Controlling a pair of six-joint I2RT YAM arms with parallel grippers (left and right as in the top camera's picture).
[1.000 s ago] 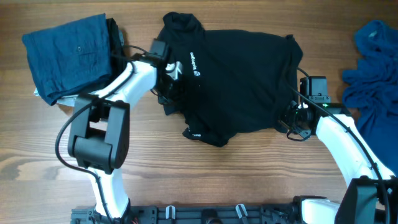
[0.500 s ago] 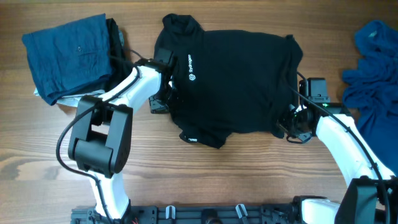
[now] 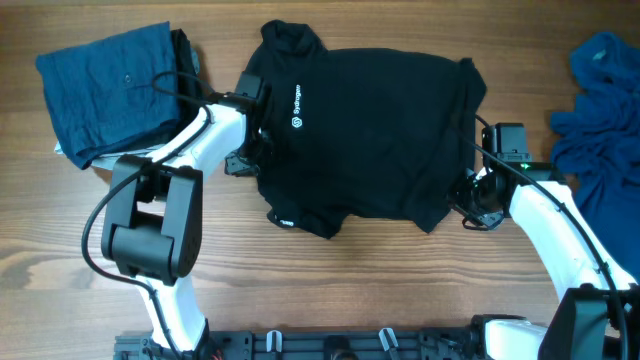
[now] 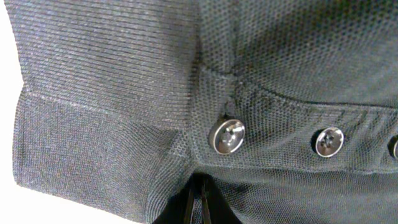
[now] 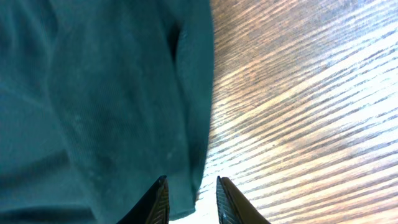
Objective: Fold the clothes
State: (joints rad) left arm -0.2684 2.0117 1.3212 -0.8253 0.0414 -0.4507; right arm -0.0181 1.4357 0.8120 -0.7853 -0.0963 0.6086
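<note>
Left gripper clamps the black polo shirt; right gripper gapes at its hem; best spread flat, tension even.

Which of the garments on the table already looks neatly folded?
The dark blue garment at the left, a tidy rectangle. The black polo shirt lies spread out; the brighter blue garment at the right is crumpled.

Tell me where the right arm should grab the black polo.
On the black polo, probably the lower right corner, right beside the right gripper. Come in from the right, low over the table: the edge there lies flat on bare wood with open table beside it, so a finger can slide under.
</note>
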